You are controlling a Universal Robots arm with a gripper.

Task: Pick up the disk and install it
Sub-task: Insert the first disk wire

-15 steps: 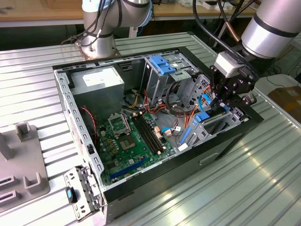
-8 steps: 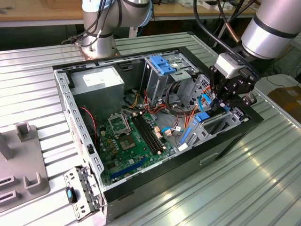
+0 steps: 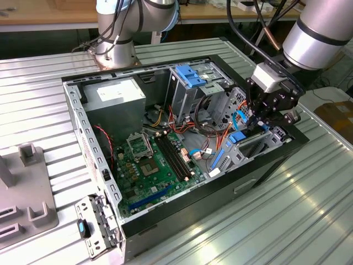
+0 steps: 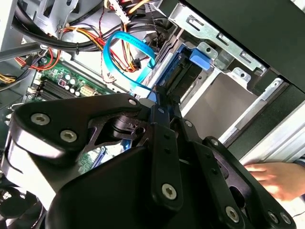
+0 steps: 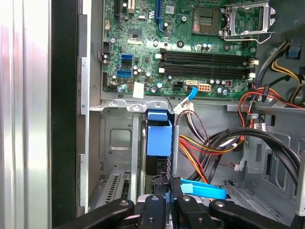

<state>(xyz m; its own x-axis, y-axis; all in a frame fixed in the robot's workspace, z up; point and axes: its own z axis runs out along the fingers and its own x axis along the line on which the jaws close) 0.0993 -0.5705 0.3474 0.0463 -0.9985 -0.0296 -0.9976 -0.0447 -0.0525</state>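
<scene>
Reaching down into the open computer case (image 3: 193, 212), the arm puts its gripper (image 3: 258, 126) at about three o'clock in the exterior view, right over the drive bay. In the first wrist view, the fingers (image 5: 155, 202) are pinched tight on the disk (image 5: 158, 136), which stands on edge in the bay slot with its blue rail caught between them. The motherboard (image 3: 151, 165) lies toward eight o'clock from the gripper. In the second wrist view, a person's hand (image 4: 276, 179) shows beyond the case's outer wall.

Cables (image 5: 214, 143) crowd one side of disk (image 5: 158, 133), case wall (image 5: 90, 143) other; room open above motherboard (image 5: 143, 47).
</scene>
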